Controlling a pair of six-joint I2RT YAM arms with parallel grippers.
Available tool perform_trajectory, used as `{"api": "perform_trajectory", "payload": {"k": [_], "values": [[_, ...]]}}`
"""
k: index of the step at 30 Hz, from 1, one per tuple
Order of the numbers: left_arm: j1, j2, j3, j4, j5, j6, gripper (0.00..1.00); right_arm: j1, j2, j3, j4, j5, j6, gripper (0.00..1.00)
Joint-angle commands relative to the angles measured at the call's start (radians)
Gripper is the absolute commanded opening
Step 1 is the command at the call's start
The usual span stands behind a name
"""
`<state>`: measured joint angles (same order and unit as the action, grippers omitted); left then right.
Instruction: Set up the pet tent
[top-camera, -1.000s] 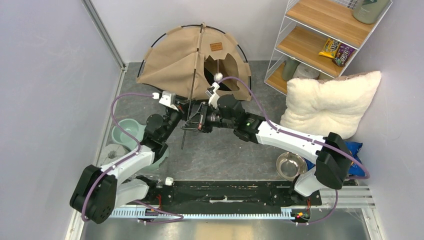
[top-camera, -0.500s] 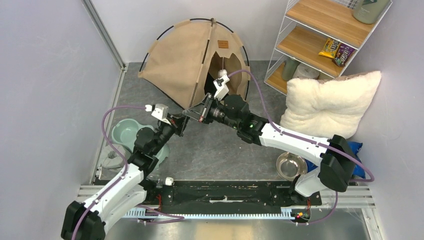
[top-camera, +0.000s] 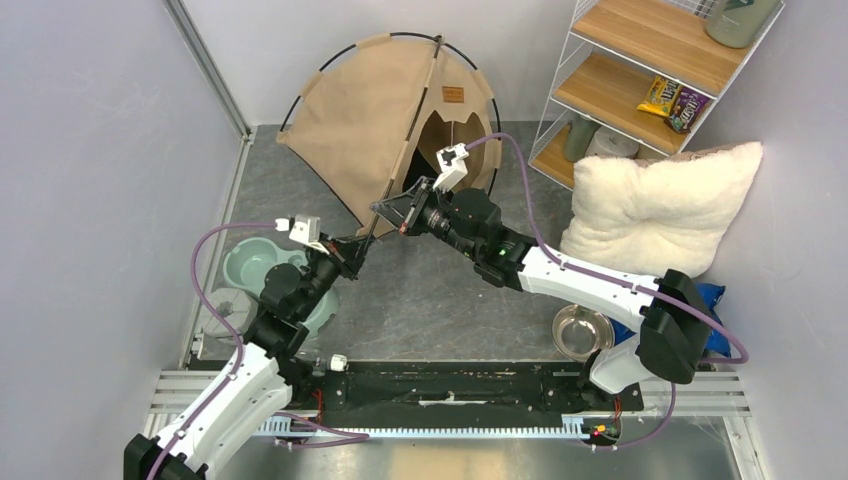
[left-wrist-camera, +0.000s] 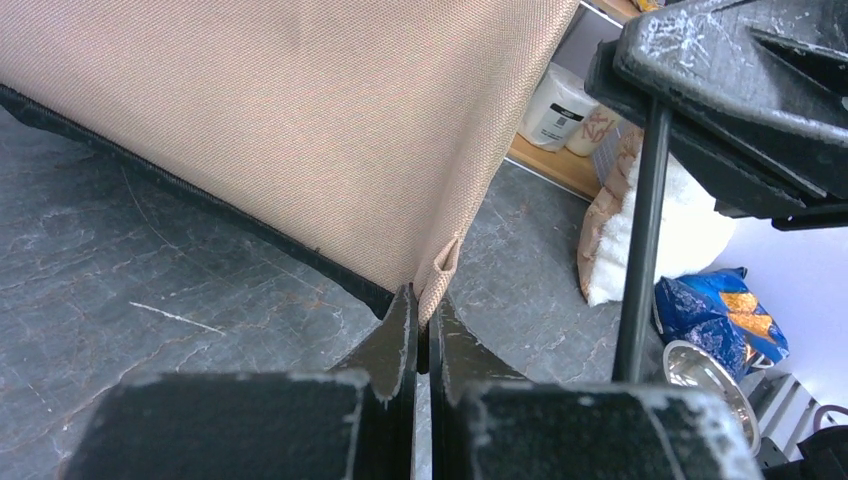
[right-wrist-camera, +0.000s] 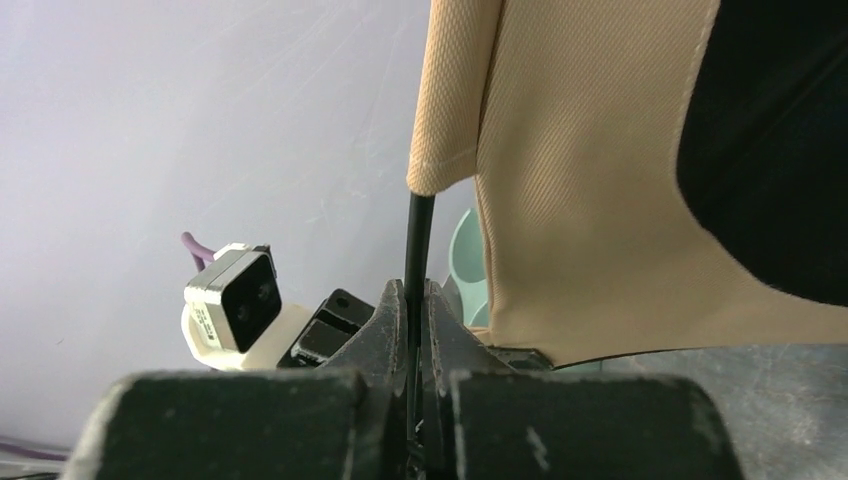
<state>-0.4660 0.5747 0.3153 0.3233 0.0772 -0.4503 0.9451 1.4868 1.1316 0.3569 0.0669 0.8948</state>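
Note:
The tan pet tent (top-camera: 365, 110) stands at the back, its arched doorway facing right and black poles curving over it. One thin black pole (top-camera: 405, 135) runs down its front seam. My right gripper (top-camera: 383, 208) is shut on this pole just below the fabric sleeve, as the right wrist view (right-wrist-camera: 415, 292) shows. My left gripper (top-camera: 357, 243) is shut on the fabric tab at the tent's black-edged front corner (left-wrist-camera: 440, 270). In the left wrist view the gripper (left-wrist-camera: 424, 302) pinches that tab, with the pole (left-wrist-camera: 640, 230) to the right.
Teal bowls (top-camera: 255, 268) sit by the left arm. A steel bowl (top-camera: 580, 330) and a blue bag (top-camera: 715, 298) lie near the right base. A fluffy white pillow (top-camera: 650, 205) leans at the right, below a wire shelf rack (top-camera: 650, 70) holding snacks.
The tent has risen from slumped to upright and taut. My right gripper slid up and back along the pole. My left arm drew back toward the near left, holding the corner.

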Motion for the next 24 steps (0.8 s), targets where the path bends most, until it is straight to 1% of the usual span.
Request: {"api": "perform_trajectory", "payload": {"k": [1,11,15,24], "values": [[-0.003,-0.028,-0.011,-0.02,0.015,-0.058,0.02,-0.016,0.002,0.011,0.086,0.151,-0.089,0.0],[-0.006,-0.017,-0.028,-0.004,0.009,-0.04,0.02,-0.015,0.052,0.008,0.208,0.232,-0.133,0.0],[-0.008,-0.025,-0.035,-0.006,0.001,-0.039,0.02,-0.016,0.069,0.02,0.221,0.268,-0.148,0.0],[-0.014,-0.028,-0.032,-0.015,-0.004,-0.031,0.02,-0.016,0.098,0.043,0.218,0.281,-0.138,0.0]]}}
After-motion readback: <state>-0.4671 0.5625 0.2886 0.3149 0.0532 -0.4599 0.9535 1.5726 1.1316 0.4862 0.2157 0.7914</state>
